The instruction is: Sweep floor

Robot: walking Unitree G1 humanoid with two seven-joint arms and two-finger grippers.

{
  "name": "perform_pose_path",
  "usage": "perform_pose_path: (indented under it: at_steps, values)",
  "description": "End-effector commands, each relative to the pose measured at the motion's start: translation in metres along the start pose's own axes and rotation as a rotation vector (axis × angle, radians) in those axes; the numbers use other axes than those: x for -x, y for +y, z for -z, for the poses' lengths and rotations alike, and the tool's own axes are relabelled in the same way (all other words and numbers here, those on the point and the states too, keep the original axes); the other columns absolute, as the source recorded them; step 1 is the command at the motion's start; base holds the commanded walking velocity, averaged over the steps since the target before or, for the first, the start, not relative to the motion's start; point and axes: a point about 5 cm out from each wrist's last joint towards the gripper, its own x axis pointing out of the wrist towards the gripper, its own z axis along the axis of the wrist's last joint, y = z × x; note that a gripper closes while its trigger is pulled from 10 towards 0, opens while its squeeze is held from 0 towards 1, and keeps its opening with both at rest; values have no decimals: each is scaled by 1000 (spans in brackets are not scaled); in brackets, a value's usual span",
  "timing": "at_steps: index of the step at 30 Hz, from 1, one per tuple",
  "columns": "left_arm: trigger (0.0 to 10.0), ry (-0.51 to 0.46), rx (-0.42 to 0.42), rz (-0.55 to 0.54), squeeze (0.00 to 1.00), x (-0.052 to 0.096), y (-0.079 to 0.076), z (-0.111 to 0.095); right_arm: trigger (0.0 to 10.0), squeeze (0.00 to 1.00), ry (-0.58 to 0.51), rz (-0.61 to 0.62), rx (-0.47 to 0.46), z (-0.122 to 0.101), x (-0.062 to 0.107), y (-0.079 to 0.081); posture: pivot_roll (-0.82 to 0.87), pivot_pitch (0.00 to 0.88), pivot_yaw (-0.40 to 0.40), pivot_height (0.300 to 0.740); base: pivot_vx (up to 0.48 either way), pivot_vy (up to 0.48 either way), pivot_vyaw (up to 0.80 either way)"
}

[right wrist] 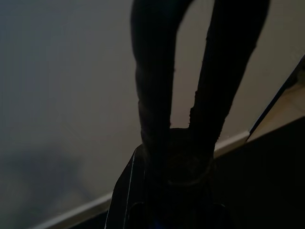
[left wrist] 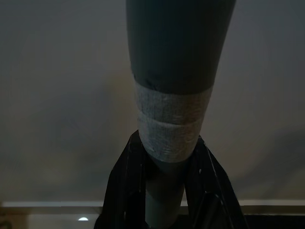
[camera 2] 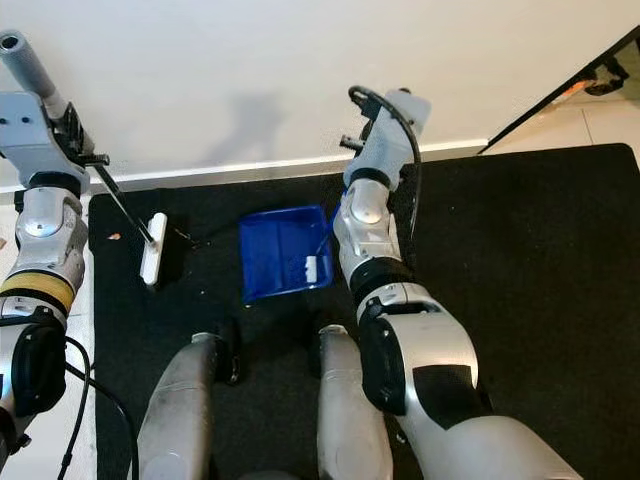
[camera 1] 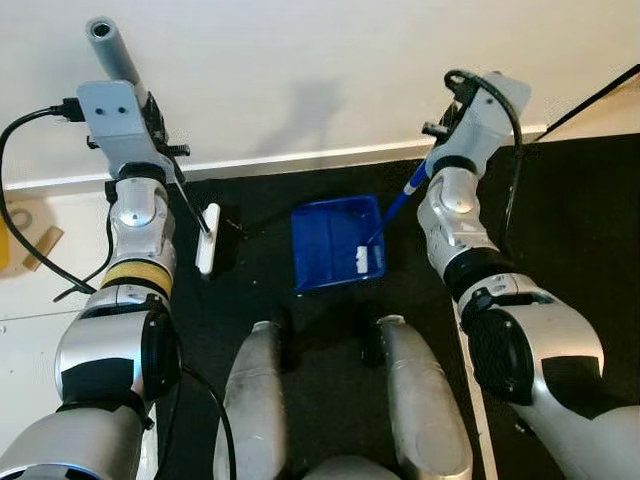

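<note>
Grippers number two: the left gripper [left wrist: 164, 191] pinches one grey broom handle [left wrist: 174, 95], white brush head [camera 1: 208, 240] below; right gripper [right wrist: 178, 157] clamps one blue plastic dustpan [camera 1: 335, 243] on black mat [camera 2: 520, 230].

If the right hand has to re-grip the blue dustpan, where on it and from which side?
Take the dustpan by its blue handle, not the tray. The handle rises slanted from the pan's right rear corner toward the right hand, so come from above on the robot's right and close across the shaft. The tray lies flat on the black mat, its low walls offering little purchase.
</note>
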Motion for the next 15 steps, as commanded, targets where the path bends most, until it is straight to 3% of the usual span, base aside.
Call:
perform_pose_path:
  at_steps: [1,7,15]
  values:
    - [10000,40,-22,-5,0,7,9,10,10000,0,-27,2,3,-2,1,2,-16,487,-58,740,0,0,0]
    - [10000,38,-26,1,0,6,8,9,10000,0,-18,-27,-21,2,7,11,-16,498,-57,740,0,0,0]
    - [10000,43,-26,14,0,7,5,11,10000,0,59,-56,-38,27,27,20,-19,505,-60,740,0,0,0]
